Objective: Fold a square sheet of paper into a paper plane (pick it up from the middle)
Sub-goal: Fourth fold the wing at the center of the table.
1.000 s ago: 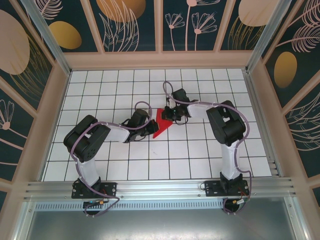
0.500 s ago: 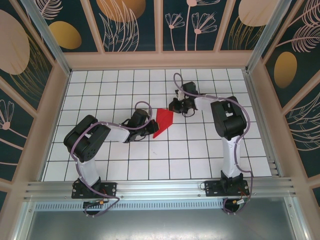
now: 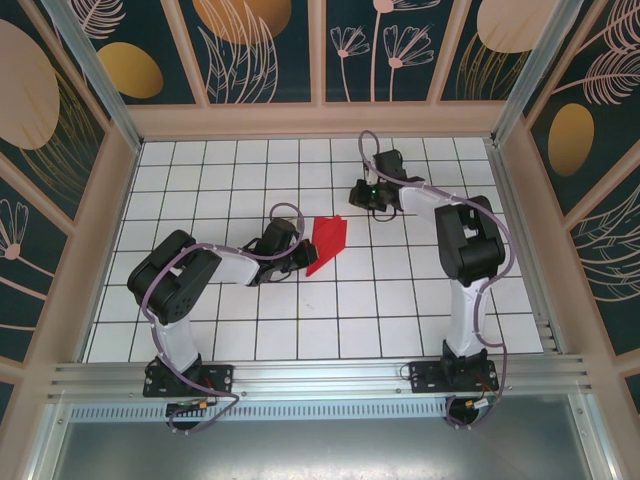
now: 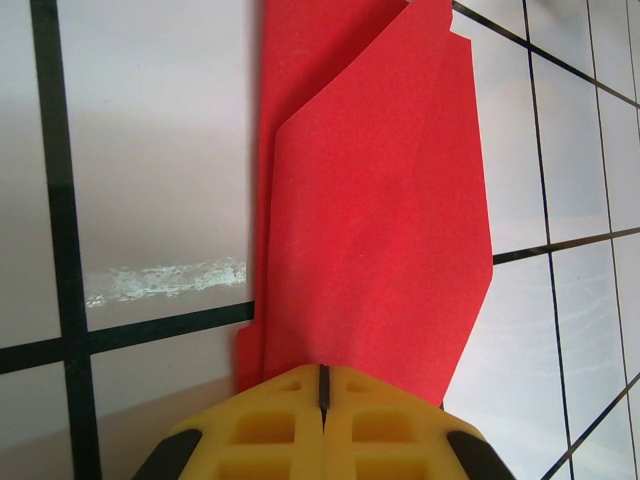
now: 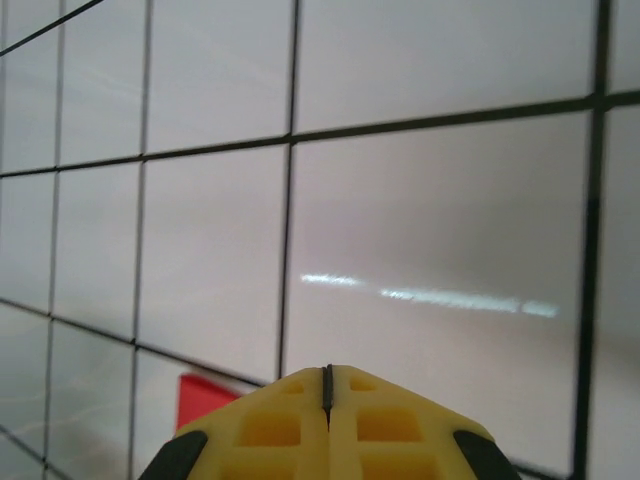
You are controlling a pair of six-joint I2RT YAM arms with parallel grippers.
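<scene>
From above: the right gripper (image 3: 358,194) has pulled off the paper (image 3: 327,240). A second ago it was right on the upper edge of the red shape; now it sits up and to the right of frame centre, a clear gap between them. The paper is just left of centre on the table (image 3: 250,330), a wedge with its point toward lower left, and its upper right part looks squarer than it did, so a flap appears to have been turned over. The left gripper (image 3: 304,257) has not budged and is at the wedge's lower-left tip.

Left wrist: red paper (image 4: 380,230) runs up the middle of frame, layers stacked, one flap over another with a slanted edge at right. The left gripper (image 4: 323,385) has its yellow pads pressed together with no red in the seam. The tip sits over the paper's near end, pinning it rather than nipping it, I judge.

Right wrist: the right gripper (image 5: 328,385) is also pressed together, holding nothing, over bare tiles (image 5: 420,200). A corner of the paper (image 5: 200,395) peeks in at lower left.

So one crease looks finished and the right arm is clear. The dart is not there yet, and more folds remain.
</scene>
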